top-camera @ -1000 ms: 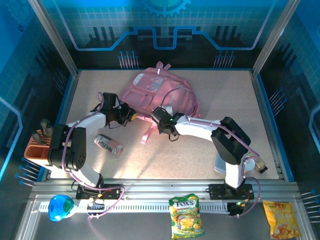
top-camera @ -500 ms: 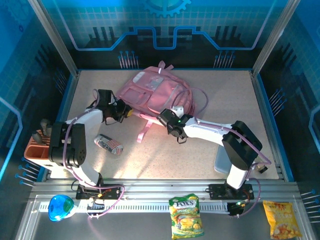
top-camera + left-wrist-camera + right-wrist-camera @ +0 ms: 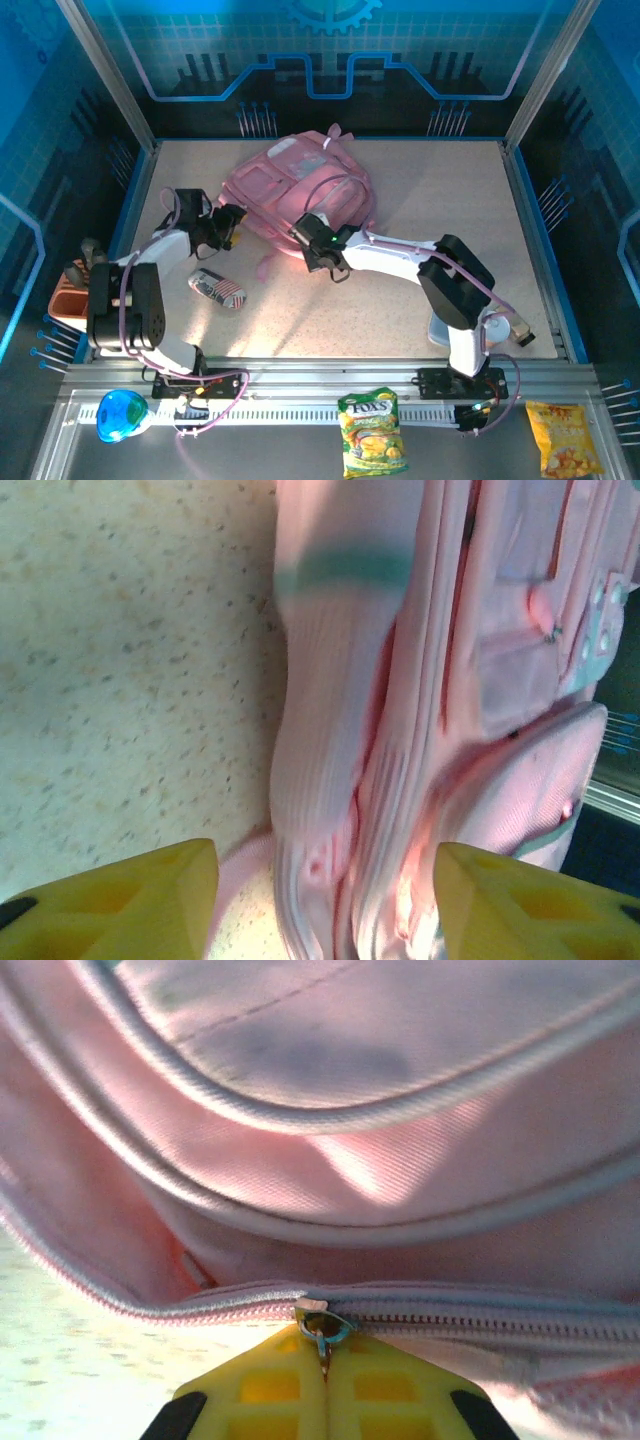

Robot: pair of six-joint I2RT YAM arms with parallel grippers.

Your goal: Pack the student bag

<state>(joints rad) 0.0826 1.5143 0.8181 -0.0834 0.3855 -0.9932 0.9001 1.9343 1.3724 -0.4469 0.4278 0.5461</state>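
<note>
Speckled beige tabletop [image 3: 450, 200]; blue grid-printed enclosure walls [image 3: 420, 50]. Student bag [image 3: 290, 185] lies directly ahead of both grippers. Left gripper [image 3: 322, 860]: fingers spread, bag's side just ahead. Right gripper [image 3: 325, 1350]: fingers pressed together, pinching zipper pull [image 3: 322, 1326]. Behind the bases, green packet [image 3: 372, 432] reads "FOX'S".

Left arm: base lower left, elbow bent, forearm angled up-frame to centre left. Left gripper [image 3: 226, 224] has its jaws wide apart. Right arm: base lower right, stretched low toward frame centre. Right gripper [image 3: 312, 247] has its fingers pressed together, pinching the zip pull [image 3: 322, 1325].
</note>
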